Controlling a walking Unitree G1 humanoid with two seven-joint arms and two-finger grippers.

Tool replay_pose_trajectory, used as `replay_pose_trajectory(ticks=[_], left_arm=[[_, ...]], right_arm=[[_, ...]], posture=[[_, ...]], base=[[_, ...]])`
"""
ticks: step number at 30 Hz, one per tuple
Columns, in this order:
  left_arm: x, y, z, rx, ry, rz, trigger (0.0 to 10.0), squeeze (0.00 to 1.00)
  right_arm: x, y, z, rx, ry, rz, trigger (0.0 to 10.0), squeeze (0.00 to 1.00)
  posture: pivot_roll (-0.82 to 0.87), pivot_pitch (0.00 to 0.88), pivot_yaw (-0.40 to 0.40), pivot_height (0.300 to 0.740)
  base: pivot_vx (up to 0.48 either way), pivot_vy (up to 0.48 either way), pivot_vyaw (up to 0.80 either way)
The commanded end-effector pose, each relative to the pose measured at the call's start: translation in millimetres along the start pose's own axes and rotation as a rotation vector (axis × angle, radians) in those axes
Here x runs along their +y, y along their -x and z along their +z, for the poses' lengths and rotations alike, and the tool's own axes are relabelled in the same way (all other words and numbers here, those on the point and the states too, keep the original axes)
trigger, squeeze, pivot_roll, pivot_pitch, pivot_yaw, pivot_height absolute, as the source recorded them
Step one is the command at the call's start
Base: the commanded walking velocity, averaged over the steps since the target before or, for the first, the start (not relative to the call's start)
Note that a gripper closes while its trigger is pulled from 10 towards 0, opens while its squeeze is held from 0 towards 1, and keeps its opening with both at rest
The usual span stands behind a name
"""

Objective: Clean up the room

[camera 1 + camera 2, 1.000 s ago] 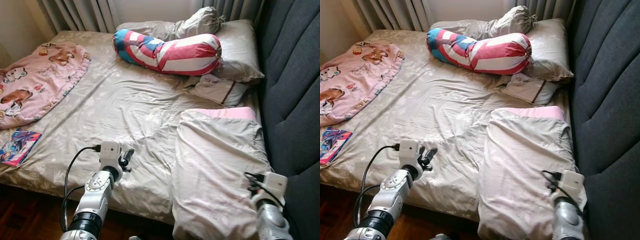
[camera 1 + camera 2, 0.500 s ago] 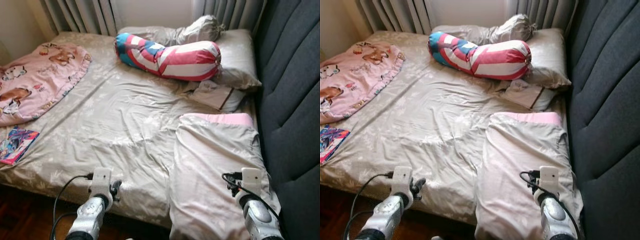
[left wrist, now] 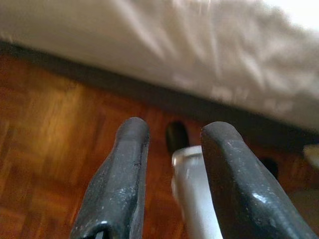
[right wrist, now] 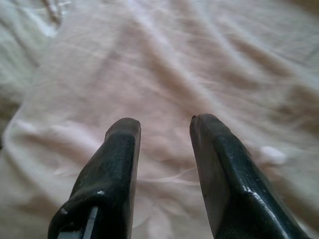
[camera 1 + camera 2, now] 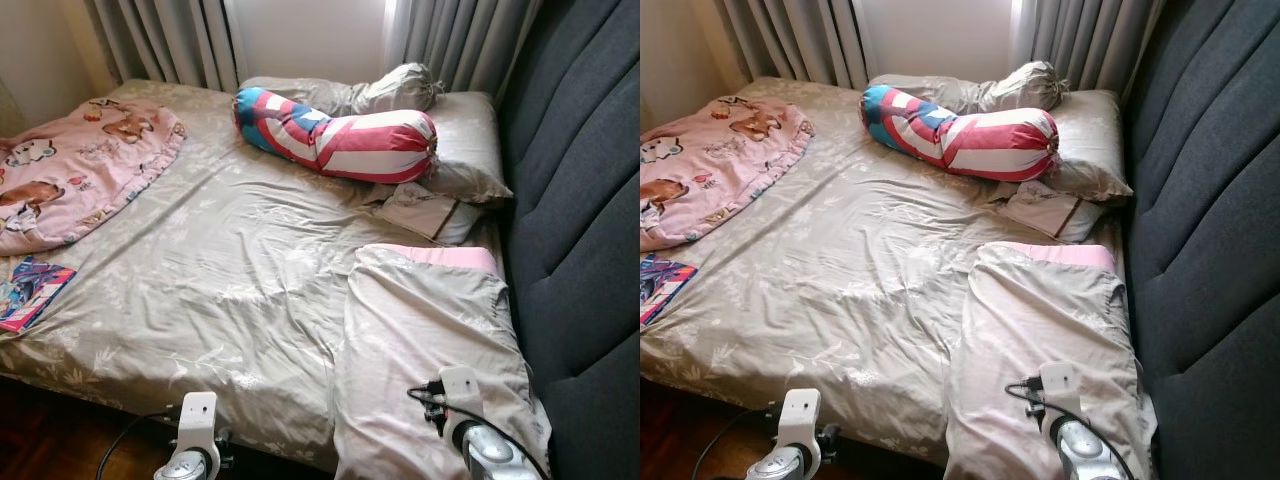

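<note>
We are hovering our right gripper [image 4: 162,124], fingers apart and empty, over the folded blanket [image 5: 425,320] at five o'clock, likely readying to tidy it. Our left gripper [image 3: 172,134], also parted, is hanging high over the floor [image 3: 45,129]. Farther, at twelve o'clock, the striped bolster [image 5: 335,132] is resting against pillows [image 5: 470,140].

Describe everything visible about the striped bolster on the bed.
The striped bolster is a long, plump cylinder of soft fabric with broad red and white stripes and blue-teal patches toward one end; the other end is gathered shut. It lies on its side across the head of the bed, slightly bent. It rests on the grey-beige sheet, leans against the beige pillow on the headboard side, and touches a bunched grey bundle behind it. A small flat cushion lies just in front.
</note>
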State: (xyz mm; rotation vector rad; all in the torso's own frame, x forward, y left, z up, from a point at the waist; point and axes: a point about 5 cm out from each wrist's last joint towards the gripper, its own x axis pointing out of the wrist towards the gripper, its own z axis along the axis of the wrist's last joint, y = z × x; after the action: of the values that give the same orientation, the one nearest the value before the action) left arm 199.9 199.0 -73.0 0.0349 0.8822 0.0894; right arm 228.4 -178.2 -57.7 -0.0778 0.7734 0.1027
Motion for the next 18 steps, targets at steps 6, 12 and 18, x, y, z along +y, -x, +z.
replay_pose_trajectory(ticks=[6, 12, 18], left_arm=[[-4.5, 2.5, -16.9, 0.069, -0.023, 0.012, 10.0, 0.00], [-0.7, 4.2, -23.7, 0.094, -0.021, 0.030, 10.0, 0.00], [1.1, 6.5, -32.5, 0.120, -0.026, 0.039, 10.0, 0.00]], right_arm=[[-3.8, 9.1, -31.9, 0.096, -0.007, -0.035, 10.0, 0.00], [-8.1, 15.2, -47.6, 0.137, -0.018, -0.053, 10.0, 0.00], [-14.8, 22.6, -63.2, 0.184, 0.016, -0.042, 10.0, 0.00]], posture=[[-0.07, 0.000, -0.067, 0.740], [-0.08, 0.002, -0.061, 0.740], [-0.07, 0.027, -0.054, 0.740]], base=[[0.000, 0.049, 0.00], [0.000, 0.303, 0.00], [0.000, 0.305, 0.00]])
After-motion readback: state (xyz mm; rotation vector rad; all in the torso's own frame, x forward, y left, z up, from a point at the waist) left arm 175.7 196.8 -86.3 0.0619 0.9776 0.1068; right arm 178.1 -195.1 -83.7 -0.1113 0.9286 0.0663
